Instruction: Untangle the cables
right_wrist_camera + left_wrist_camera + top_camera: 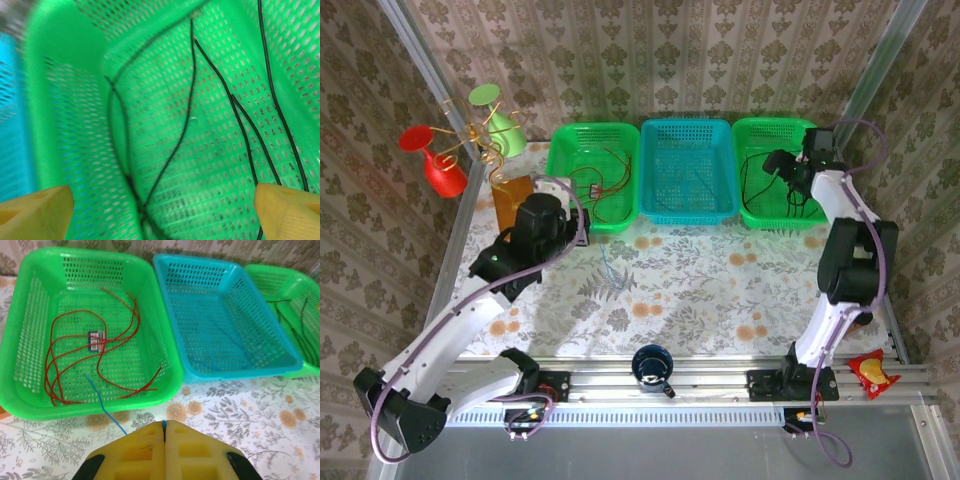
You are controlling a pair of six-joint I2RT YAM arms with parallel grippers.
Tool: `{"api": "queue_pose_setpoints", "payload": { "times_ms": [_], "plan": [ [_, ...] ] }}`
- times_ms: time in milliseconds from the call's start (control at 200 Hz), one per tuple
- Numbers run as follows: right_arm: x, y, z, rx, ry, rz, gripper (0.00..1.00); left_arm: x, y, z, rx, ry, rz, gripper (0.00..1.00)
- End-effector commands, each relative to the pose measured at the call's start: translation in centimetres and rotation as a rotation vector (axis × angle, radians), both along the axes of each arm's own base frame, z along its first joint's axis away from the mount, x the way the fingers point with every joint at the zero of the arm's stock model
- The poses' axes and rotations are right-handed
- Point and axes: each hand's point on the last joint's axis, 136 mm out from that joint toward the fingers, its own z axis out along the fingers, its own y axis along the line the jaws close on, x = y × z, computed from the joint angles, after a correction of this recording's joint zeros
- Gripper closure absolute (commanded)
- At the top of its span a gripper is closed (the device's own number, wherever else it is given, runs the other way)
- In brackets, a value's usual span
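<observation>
The left hand (164,437) has its yellow fingers (135,452) pressed together. A short piece of the blue cable (102,402) shows in the seam between them, so it is clamped there. From the fingers this cable runs ahead and to the left across the flowered tabletop (240,410), and its far end reaches over the near rim of the left green basket (30,400). That basket stands just ahead of the hand and to its left. Inside it the red cable (135,312) lies in loose loops around a small tag (96,340).

Ahead and to the right of the left hand is the blue basket (190,305), which touches the green one. A thin dark cable (230,340) lies on its floor.

The right hand (165,210) is over the right green basket (70,125), pointing down into it. Its two yellow fingers (35,207) stand wide apart with nothing between them. The black cables (192,100) lie on the basket floor beneath and ahead of this hand. One long strand crosses another near the left finger, and two more run close by the right finger. None of them touches either finger.
</observation>
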Motion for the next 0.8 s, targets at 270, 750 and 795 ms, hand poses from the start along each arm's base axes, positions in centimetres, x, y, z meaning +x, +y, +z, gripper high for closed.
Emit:
{"api": "queue_pose_setpoints", "payload": {
  "times_ms": [270,750,795],
  "plan": [
    [-8.3,7.1,9.4,0.189,-0.259,0.166,0.03,-2.6,-2.9,7.4,-0.064,-0.097,-0.212,1.0],
    [-23.3,25.0,15.8,-0.022,-0.712,0.918,0.11,-3.0,-7.3,11.4,-0.093,-0.11,-0.276,1.0],
    [-24.5,25.7,15.7,-0.127,-0.79,0.973,0.11,-2.9,-7.8,11.7,-0.093,-0.112,-0.281,1.0]
  ]
}}
